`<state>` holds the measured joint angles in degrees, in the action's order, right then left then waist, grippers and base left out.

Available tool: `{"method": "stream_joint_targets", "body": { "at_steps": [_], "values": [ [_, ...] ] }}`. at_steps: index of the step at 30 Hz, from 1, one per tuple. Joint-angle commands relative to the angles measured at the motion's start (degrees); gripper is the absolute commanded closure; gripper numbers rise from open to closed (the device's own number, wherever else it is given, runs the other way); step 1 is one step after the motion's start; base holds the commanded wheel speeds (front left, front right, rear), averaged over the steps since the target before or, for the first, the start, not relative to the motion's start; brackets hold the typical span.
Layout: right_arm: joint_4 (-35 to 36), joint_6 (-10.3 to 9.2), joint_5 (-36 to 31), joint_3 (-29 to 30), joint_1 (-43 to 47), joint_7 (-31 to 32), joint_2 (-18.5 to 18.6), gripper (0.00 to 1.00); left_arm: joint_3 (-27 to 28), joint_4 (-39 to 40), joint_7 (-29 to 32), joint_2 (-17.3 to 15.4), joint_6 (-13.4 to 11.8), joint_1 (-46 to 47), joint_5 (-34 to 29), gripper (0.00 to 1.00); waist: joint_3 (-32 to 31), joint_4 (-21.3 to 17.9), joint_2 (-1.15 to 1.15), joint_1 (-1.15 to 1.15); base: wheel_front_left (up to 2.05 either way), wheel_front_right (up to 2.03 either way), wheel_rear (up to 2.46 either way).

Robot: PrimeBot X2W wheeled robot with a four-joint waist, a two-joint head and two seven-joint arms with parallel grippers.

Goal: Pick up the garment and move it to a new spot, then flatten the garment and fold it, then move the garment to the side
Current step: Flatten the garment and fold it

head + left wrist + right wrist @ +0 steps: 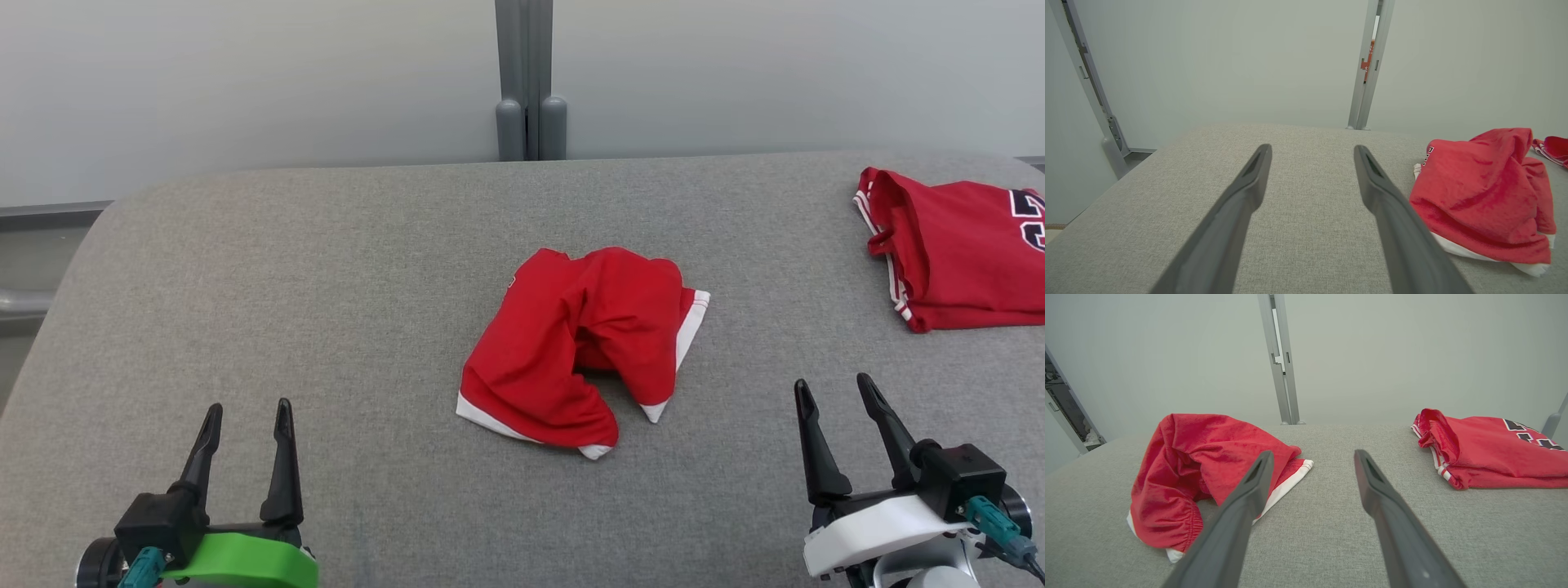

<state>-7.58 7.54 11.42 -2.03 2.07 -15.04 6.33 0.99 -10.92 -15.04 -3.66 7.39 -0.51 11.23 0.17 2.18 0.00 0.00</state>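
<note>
**Up front: spread wide, holding nothing**

At the lower left of the head view, our left gripper (250, 404), two long dark fingers on a green mount, stands with its fingers spread and nothing between them. Our right gripper (833, 380), on a white mount at the lower right, is likewise spread and empty. Between them and farther up the grey woven-cloth table (326, 286) lies the crumpled red fabric garment with white hem bands (575, 343), touching neither gripper. Well apart, at the table's far right, a flat red jersey with dark lettering (963, 253) rests. Behind, a grey metal post (526, 82) rises against a pale wall (245, 82).
</note>
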Motion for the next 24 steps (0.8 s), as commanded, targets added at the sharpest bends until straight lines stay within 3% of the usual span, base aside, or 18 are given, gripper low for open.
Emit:
{"method": "stream_joint_targets", "body": {
  "at_steps": [1,18,24],
  "values": [
    [-0.13,-0.11,0.29,0.00,0.63,-0.17,0.21,0.00,0.19,0.07,-0.15,-0.11,0.14,0.09,-0.11,0.00,0.00,-0.01,0.00,0.00,0.00,0.00,0.00],
    [-0.46,-0.12,0.43,-0.23,0.32,-0.17,0.20,0.00,0.34,-0.12,-0.15,-0.13,0.14,0.54,-0.65,0.00,0.17,0.15,0.00,0.00,0.00,0.00,0.00],
    [-0.83,-0.12,0.52,-3.37,-1.62,-0.17,0.63,0.00,-0.08,-0.29,-0.15,-0.17,0.13,1.15,-0.73,0.00,0.55,1.06,0.00,0.00,0.00,0.00,0.00]
  ]
}}
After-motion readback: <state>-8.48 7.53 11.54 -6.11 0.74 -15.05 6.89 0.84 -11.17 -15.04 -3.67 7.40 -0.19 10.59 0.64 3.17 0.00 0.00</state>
